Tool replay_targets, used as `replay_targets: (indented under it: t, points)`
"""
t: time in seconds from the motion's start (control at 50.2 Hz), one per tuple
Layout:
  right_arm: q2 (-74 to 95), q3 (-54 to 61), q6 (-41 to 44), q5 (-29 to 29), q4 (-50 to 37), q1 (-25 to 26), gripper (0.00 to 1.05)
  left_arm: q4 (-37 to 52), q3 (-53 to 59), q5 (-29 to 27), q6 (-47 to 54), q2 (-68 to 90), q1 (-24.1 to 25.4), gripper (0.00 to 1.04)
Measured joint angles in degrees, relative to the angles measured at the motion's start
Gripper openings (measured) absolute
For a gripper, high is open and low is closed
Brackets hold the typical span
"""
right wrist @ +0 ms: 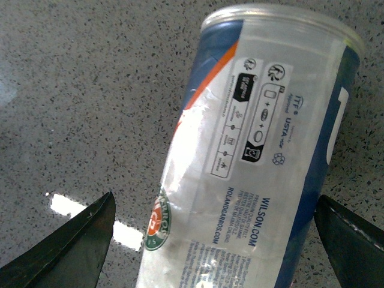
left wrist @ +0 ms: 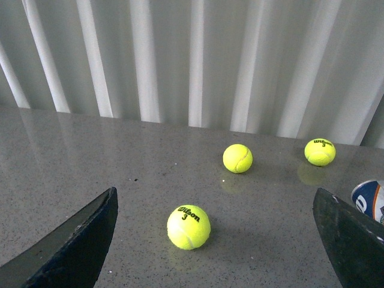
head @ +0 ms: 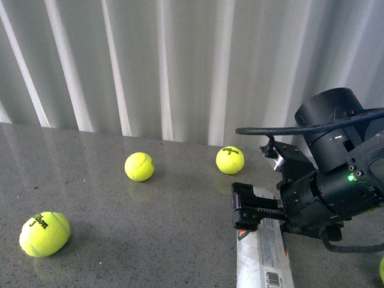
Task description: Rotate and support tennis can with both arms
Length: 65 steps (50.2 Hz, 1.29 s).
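As the tennis can (head: 264, 252) lies flat on the table (head: 150, 228) inside my spread right claw (head: 246, 207), seemingly not yet pinched, I judge I'm at the grasp: close, then bring my spread left claw (left wrist: 215, 195) across.

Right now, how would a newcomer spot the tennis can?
On the grey table, look near right, under the right gripper. The tennis can lies there on its side: a long clear tube, blue-and-white label, unlike the round yellow balls.
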State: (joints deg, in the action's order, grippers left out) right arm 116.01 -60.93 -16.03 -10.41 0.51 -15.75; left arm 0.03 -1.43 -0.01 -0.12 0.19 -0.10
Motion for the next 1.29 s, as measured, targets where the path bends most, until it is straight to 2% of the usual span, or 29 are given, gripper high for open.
replay_targets:
  t: [0.259, 0.558, 0.876, 0.996, 1.115, 1.295]
  points:
    - [2.40, 0.96, -0.59, 0.70, -3.13, -0.74, 0.97, 0.00, 0.00, 0.00, 0.02, 0.00, 0.00, 0.98]
    - [3.98, 2.21, -0.74, 0.52, -5.64, -0.52, 0.60, 0.00, 0.00, 0.00, 0.00, 0.00, 0.00, 0.98]
    - [0.79, 2.54, 2.93, 2.03, -2.12, -0.57, 0.31, 0.00, 0.00, 0.00, 0.00, 0.00, 0.00, 0.98]
    - [-6.25, 5.22, 12.26, 7.06, -2.49, -0.57, 0.19, 0.00, 0.00, 0.00, 0.00, 0.00, 0.00, 0.98]
    - [-13.51, 8.46, 27.74, 12.41, -8.33, -0.68, 0.13, 0.00, 0.00, 0.00, 0.02, 0.00, 0.00, 0.98]
    - [-18.21, 12.90, 45.79, 9.46, -13.35, -0.85, 0.11, 0.00, 0.00, 0.00, 0.02, 0.00, 0.00, 0.98]
